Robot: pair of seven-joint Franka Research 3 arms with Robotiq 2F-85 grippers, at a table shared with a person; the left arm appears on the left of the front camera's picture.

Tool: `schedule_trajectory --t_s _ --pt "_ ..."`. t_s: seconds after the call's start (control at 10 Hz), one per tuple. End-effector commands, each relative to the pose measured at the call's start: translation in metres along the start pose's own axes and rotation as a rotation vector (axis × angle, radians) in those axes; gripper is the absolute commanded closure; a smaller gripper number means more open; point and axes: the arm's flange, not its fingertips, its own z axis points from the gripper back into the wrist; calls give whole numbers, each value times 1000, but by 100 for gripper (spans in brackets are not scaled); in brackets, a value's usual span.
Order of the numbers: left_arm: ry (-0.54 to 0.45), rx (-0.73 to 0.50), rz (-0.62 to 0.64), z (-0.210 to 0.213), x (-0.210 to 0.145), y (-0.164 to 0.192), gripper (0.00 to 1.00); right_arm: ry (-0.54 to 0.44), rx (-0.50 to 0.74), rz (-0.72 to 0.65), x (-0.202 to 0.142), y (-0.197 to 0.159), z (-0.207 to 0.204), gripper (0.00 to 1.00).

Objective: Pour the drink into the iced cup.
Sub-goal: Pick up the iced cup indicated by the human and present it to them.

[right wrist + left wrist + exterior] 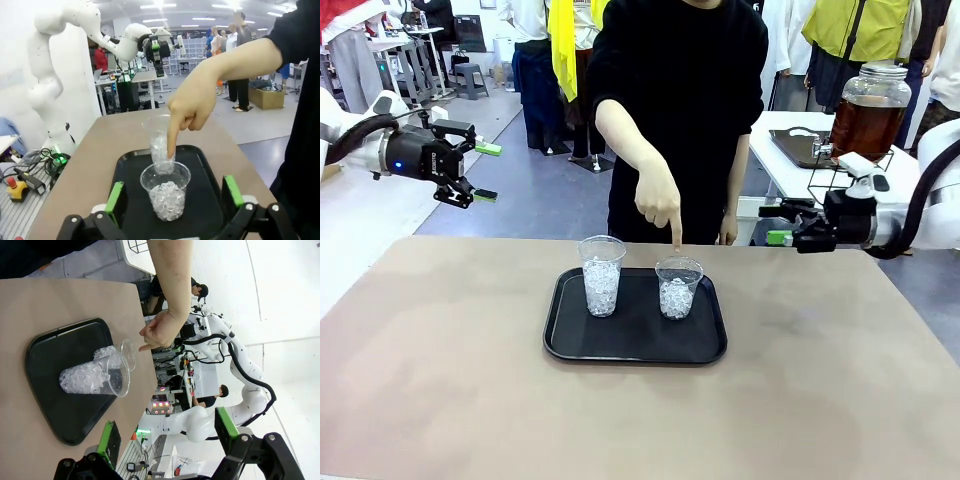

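Two clear plastic cups full of ice stand on a black tray (640, 348): a taller left cup (601, 275) (92, 377) (157, 135) and a shorter right cup (678, 287) (128, 353) (166, 192). The person's hand (658, 195) (192, 102) points a forefinger down at the right cup's far rim. The drink (865, 128) is amber liquid in a glass spigot jar on the white table at the back right. My left gripper (486, 172) (167, 432) hangs open in the air at the far left. My right gripper (772, 224) (173, 195) hangs open at the right, facing the tray.
The brown tabletop (450, 380) lies bare around the tray. The person stands at the far edge behind the cups. The jar sits on a wire stand (830, 175) beside a dark tray (795, 147), close behind my right arm.
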Motion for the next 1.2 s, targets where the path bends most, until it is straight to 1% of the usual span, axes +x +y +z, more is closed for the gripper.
schedule_trajectory --t_s 0.0,0.1,0.3,0.4,0.8,0.9,1.1 --pt "-4 2 -3 0 0 -1 0 -30 -31 41 -13 0 -12 0" --pt "-4 2 -3 0 0 -1 0 -38 -40 45 -20 -3 -13 0" --pt "-4 2 -3 0 0 -1 0 -51 -8 -23 -25 -5 -8 0" --pt "-4 2 -3 0 0 -1 0 -20 -7 3 -22 -2 -10 0" --pt "-4 2 -3 0 0 -1 0 -20 -7 3 -22 -2 -10 0" --pt "-4 2 -3 0 0 -1 0 -24 -5 -9 -27 -2 -9 0" --pt "-4 2 -3 0 0 -1 0 -43 -8 -6 -46 -13 -29 0"
